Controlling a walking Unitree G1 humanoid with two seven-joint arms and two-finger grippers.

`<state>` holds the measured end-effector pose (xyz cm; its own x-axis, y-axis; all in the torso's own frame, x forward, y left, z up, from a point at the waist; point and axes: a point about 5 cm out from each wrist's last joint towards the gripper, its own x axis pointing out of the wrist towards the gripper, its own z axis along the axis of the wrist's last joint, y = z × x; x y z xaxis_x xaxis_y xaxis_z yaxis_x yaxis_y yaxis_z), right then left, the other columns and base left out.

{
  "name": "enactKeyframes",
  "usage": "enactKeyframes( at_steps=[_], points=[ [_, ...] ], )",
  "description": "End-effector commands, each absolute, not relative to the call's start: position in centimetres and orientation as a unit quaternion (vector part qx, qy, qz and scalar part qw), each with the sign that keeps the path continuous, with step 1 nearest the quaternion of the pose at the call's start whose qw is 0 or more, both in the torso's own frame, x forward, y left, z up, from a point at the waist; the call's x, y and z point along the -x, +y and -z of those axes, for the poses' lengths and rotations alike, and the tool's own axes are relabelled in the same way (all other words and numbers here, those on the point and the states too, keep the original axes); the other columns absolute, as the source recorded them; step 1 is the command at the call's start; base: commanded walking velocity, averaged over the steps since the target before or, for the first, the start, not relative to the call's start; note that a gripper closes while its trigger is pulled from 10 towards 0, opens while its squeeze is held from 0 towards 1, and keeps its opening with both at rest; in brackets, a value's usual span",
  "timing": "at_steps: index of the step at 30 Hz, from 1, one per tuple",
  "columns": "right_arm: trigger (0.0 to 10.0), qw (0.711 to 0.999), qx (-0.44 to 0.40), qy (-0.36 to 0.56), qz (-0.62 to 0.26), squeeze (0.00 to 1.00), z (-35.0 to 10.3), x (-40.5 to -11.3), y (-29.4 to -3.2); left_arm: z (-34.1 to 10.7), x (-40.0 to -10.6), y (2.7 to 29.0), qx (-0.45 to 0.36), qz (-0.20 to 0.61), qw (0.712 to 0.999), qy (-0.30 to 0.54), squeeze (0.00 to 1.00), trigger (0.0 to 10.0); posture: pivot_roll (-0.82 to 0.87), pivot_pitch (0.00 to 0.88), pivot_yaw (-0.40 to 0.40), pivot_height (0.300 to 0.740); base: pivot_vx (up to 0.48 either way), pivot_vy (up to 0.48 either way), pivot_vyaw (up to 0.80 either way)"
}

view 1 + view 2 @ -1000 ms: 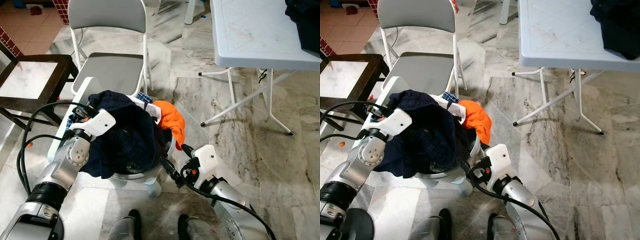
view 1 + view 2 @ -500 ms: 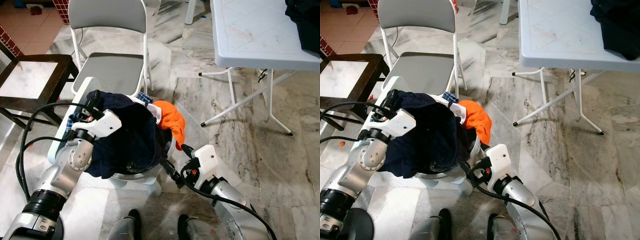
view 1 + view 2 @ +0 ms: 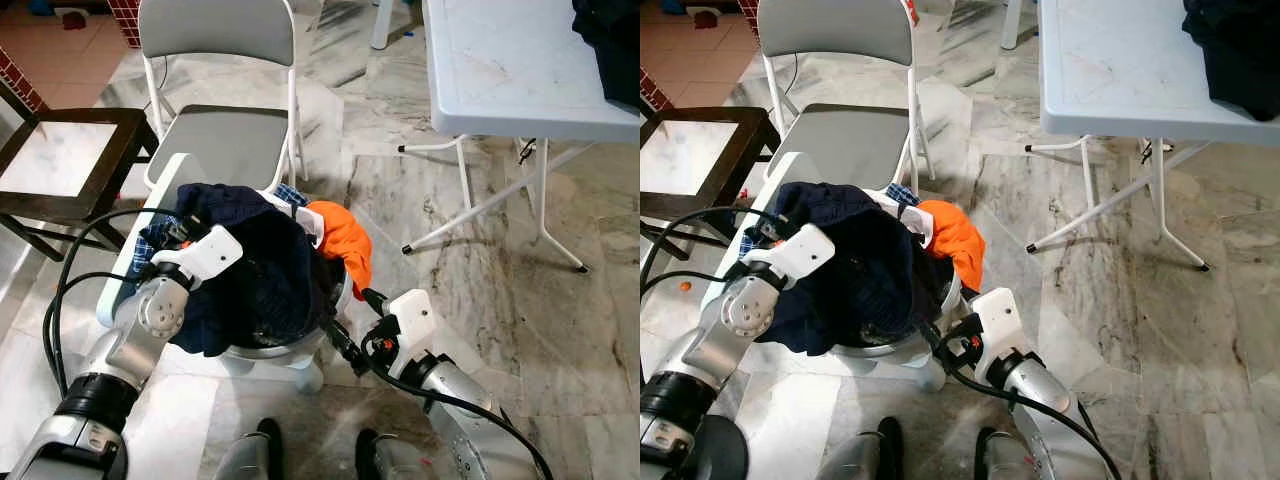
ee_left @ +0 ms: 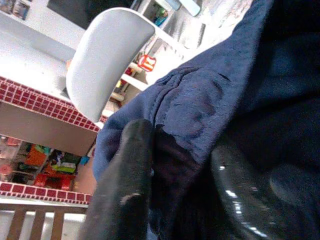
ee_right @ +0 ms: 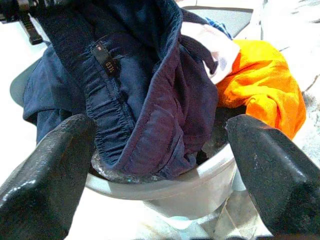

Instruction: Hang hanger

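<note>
We are looking down on one white laundry basket [image 3: 300, 362], our landmark, heaped with one navy garment [image 3: 262, 268], one orange garment [image 3: 342, 238] and one white piece [image 5: 216, 47]. Behind the basket are standing one grey folding chair [image 3: 222, 140] and one dark wooden stool [image 3: 60, 165]; one white table [image 3: 510, 70] is standing well apart. The left gripper [image 4: 175, 185] is pinching the navy garment's blue hem atop the basket. The right gripper [image 5: 160, 150], jaws wide, is hovering just beside the basket's rim.
</note>
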<state>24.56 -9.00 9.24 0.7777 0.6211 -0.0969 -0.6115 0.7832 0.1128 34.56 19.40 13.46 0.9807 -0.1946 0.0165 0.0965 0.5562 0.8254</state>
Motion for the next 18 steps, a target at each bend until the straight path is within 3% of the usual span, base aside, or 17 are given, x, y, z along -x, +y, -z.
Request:
enactKeyframes(
  at_steps=[1, 18],
  points=[
    [10.0, 0.94, -0.043, 0.074, -0.33, 0.0, -8.8, -24.3, -8.8, -13.2, -34.7, 19.9, -0.457, 0.085, 0.885, -0.037, 0.0, 0.0, -0.05, 0.244, 0.029, 0.74, 0.0, 0.0, 0.0],
    [10.0, 0.94, -0.047, 0.075, -0.329, 0.0, -8.7, -24.3, -8.7, -13.0, -35.2, 22.5, -0.468, 0.07, 0.881, 0.004, 0.0, 0.0, -0.05, 0.244, 0.036, 0.74, 0.0, 0.0, 0.0]
  ],
)
